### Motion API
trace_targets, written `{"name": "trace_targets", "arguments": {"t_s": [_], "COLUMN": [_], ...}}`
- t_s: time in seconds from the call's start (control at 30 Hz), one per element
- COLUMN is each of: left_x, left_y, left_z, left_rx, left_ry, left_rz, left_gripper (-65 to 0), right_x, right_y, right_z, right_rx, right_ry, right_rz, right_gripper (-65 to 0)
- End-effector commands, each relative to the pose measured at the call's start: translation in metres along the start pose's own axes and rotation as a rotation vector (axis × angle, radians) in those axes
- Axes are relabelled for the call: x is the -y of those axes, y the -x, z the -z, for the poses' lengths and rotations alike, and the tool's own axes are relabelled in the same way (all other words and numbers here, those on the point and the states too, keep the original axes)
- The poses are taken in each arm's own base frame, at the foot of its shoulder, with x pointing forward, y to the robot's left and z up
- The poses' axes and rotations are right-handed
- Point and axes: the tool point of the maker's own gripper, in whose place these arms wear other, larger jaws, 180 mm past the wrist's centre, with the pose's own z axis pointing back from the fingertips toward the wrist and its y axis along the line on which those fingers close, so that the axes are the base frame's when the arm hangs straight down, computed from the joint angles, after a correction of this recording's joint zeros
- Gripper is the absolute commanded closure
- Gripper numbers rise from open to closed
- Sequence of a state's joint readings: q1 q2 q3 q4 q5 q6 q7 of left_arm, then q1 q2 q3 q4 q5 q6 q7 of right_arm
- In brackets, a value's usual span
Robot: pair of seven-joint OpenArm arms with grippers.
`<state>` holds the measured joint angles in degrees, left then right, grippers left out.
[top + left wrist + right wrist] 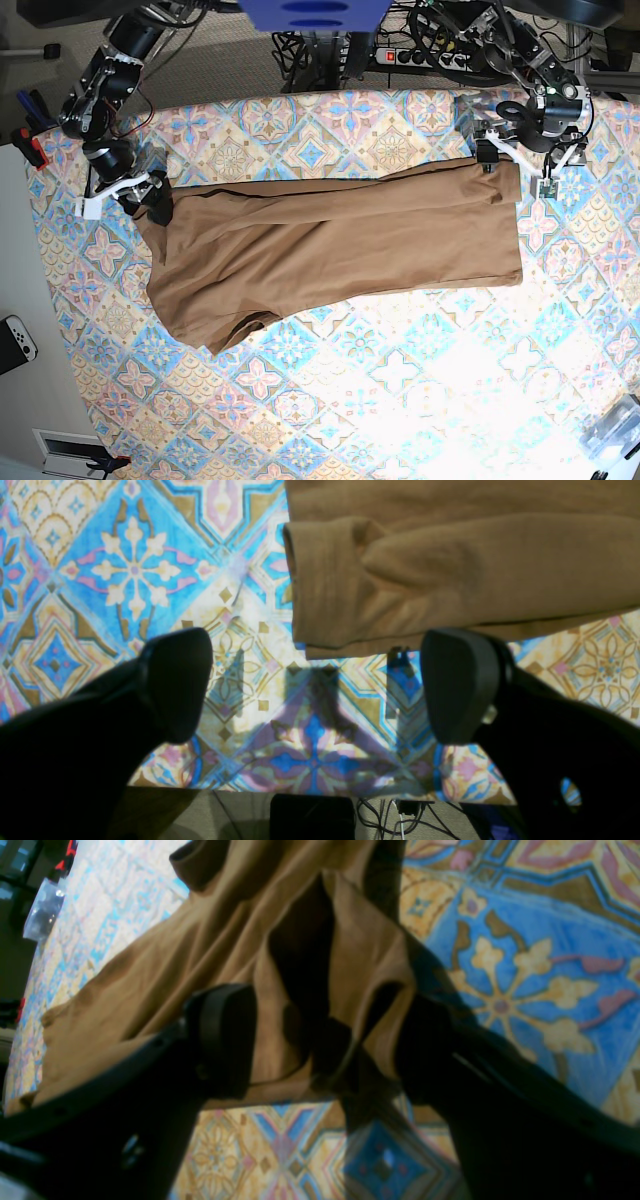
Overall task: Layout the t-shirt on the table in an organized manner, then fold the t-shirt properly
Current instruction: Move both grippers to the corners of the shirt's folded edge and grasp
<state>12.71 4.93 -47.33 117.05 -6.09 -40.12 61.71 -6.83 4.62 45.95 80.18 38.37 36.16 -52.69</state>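
Note:
The brown t-shirt (340, 250) lies stretched lengthwise across the patterned table (400, 380), with one end drooping in folds toward the front left. My right gripper (155, 205) is at its left end. In the right wrist view the gripper (325, 1045) is open, its jaws wide on either side of a raised fold of the t-shirt (200, 950). My left gripper (515, 150) hovers by the far right corner. Seen from the left wrist it (317, 685) is open over bare table (125, 570), just short of the t-shirt's folded edge (450, 570).
Cables and a power strip (420, 55) lie on the floor beyond the table's far edge, and cables (400, 815) show below that edge. A white controller (15, 340) sits off the left side. A clear plastic item (615, 425) rests at the front right corner.

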Motion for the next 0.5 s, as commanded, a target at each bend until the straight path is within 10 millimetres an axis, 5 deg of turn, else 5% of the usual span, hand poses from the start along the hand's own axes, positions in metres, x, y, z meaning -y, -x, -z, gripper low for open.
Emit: {"name": "trace_targets", "arguments": {"t_s": [0.0,0.23,0.33,0.47], "left_x": [-0.004,-0.017,-0.041,-0.048], "left_y": [-0.015,-0.042,-0.031,-0.013], "left_z": [-0.004,-0.020,-0.025,-0.009], "left_rx": [0.054,0.174,0.180,0.121], "left_ry": [-0.009,0.018,-0.015,0.012], "left_rz": [0.009,0.014,-0.073,-0.104], "left_gripper": [-65.0,-65.0,-65.0,-65.0], "right_x": [-0.004,-0.004,-0.001,-0.001], "right_y": [-0.017,-0.015,-0.009,-0.007], "right_z": [-0.002,-0.002,-0.005,-0.006], "right_rx": [0.049,0.044,0.031,0.028], "right_ry": [-0.018,-0.018,-0.011,-0.009], "right_rz": [-0.021,-0.020,-0.016,-0.016], "right_gripper": [-41.7,-41.7,-41.7,-41.7]}}
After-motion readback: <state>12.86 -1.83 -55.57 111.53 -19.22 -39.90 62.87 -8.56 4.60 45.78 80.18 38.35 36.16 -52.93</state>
